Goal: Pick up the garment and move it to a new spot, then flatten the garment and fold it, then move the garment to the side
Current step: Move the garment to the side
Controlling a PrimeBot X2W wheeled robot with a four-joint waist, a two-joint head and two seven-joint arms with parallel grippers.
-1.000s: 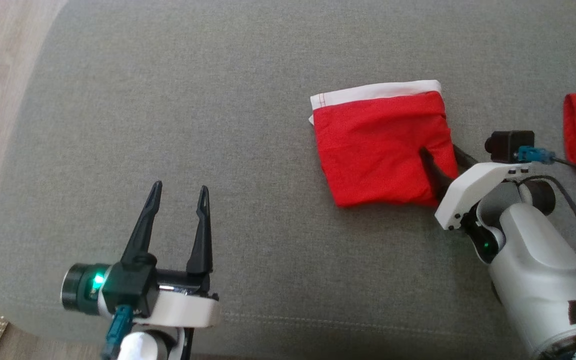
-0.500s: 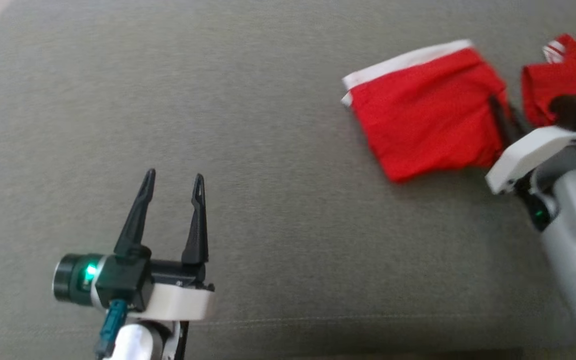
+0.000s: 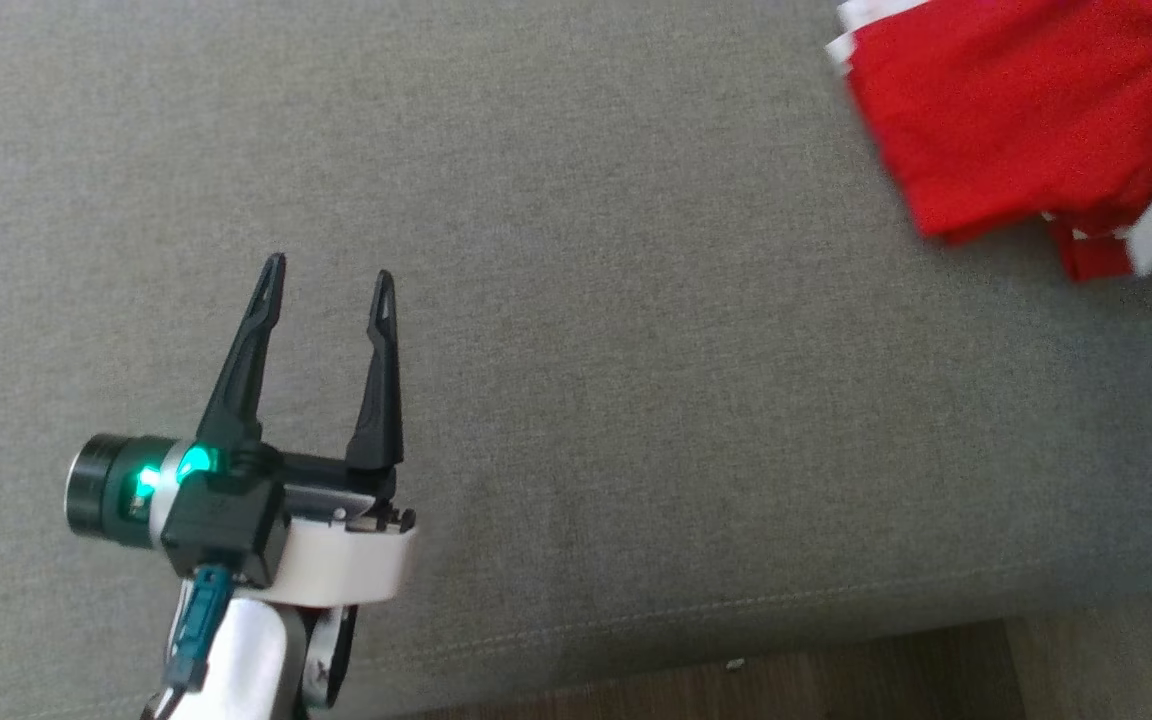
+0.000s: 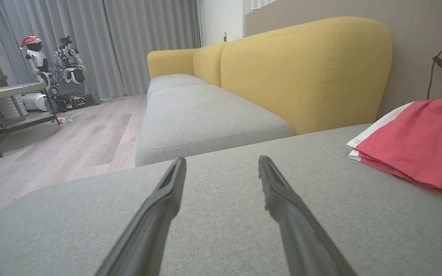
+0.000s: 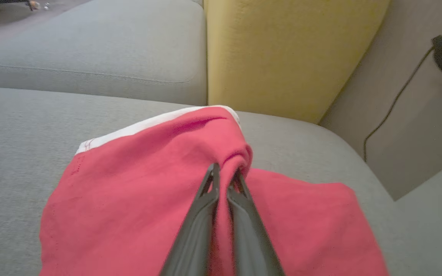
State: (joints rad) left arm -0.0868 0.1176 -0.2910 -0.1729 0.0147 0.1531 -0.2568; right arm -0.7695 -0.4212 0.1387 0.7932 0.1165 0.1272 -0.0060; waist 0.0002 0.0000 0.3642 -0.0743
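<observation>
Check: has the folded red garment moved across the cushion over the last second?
Yes. Pinched in the right gripper, the folded garment has slid rightward: its gap to the other red garment has closed, and now it overlaps it.

A living room: sofa (image 4: 305,73), curtains (image 4: 129,38), wooden floor (image 4: 71,142).

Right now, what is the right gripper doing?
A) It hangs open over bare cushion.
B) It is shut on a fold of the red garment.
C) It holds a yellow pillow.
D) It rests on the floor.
B: the right wrist view shows the right gripper pinched shut on a raised fold of the red garment.
</observation>
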